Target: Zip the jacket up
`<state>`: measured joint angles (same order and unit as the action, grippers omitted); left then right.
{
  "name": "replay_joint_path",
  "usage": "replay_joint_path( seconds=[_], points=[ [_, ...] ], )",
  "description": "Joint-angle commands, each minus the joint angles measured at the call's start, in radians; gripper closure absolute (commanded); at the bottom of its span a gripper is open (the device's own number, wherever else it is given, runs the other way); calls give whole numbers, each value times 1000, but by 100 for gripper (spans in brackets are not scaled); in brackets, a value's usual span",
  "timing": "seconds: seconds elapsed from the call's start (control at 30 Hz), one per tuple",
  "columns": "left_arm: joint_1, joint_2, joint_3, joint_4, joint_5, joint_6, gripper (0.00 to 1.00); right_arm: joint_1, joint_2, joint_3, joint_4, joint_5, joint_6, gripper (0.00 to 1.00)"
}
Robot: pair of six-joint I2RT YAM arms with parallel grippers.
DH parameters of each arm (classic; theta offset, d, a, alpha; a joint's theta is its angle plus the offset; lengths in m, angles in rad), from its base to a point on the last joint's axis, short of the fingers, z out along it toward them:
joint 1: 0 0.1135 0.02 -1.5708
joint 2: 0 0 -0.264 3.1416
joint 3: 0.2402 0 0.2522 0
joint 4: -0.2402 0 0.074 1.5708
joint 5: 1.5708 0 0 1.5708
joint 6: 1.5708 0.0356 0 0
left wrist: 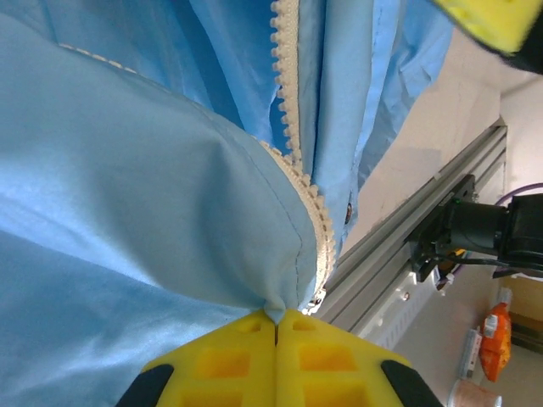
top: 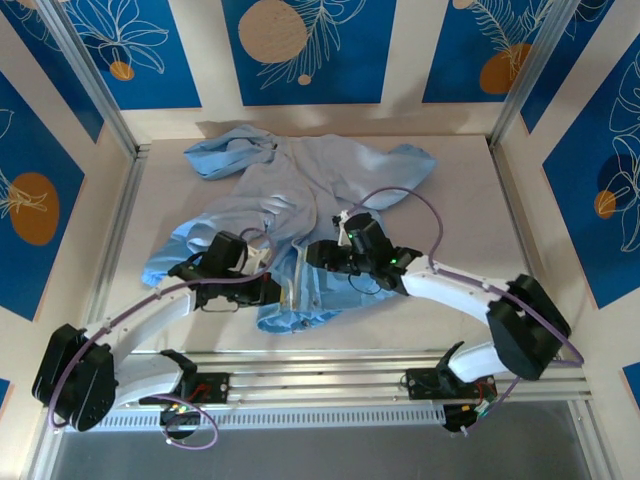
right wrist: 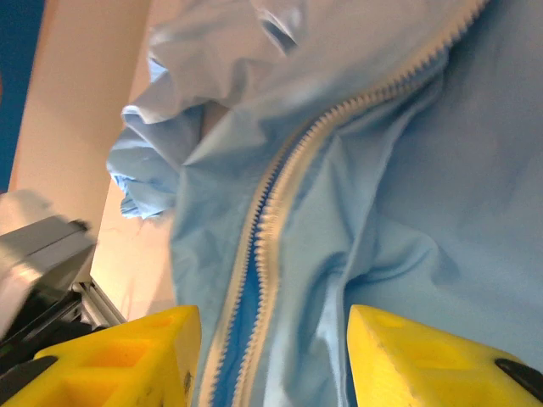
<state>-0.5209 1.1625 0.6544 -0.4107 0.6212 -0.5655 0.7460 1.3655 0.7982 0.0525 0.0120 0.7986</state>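
The light-blue jacket lies crumpled on the table, its front facing up. In the top view my left gripper rests at the jacket's lower hem. Up close, that left gripper is shut on a pinch of jacket fabric right beside the bottom end of the zipper. My right gripper hovers over the middle of the front, and in its wrist view the right gripper is open. Its yellow fingers straddle the zipper, whose two tooth rows lie slightly apart there.
An aluminium rail runs along the table's near edge, just below the hem, and appears again as the rail in the left wrist view. Metal frame posts stand at the table's back corners. Bare table lies right of the jacket.
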Motion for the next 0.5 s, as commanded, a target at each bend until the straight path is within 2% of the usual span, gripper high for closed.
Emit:
replay_joint_path(
  seconds=[0.0, 0.07, 0.17, 0.23, 0.27, 0.37, 0.47],
  points=[
    [15, 33, 45, -56, 55, 39, 100, 6, -106, -5, -85, 21, -219, 50],
    [17, 39, 61, -71, 56, 44, 100, 15, -158, -36, -67, -27, -344, 50],
    [22, 35, 68, -76, 59, 41, 100, 80, -207, -22, -141, -8, -592, 51],
    [27, 34, 72, -81, 63, 41, 100, 154, -191, 24, -232, 86, -730, 51],
    [28, 33, 74, -83, 63, 41, 100, 201, -173, 52, -278, 176, -785, 51],
    [28, 31, 67, -84, 65, 34, 100, 312, -114, 81, -347, 362, -887, 50],
    [28, 26, 61, -89, 60, 28, 100, 364, -97, 48, -323, 364, -902, 49]
  ],
)
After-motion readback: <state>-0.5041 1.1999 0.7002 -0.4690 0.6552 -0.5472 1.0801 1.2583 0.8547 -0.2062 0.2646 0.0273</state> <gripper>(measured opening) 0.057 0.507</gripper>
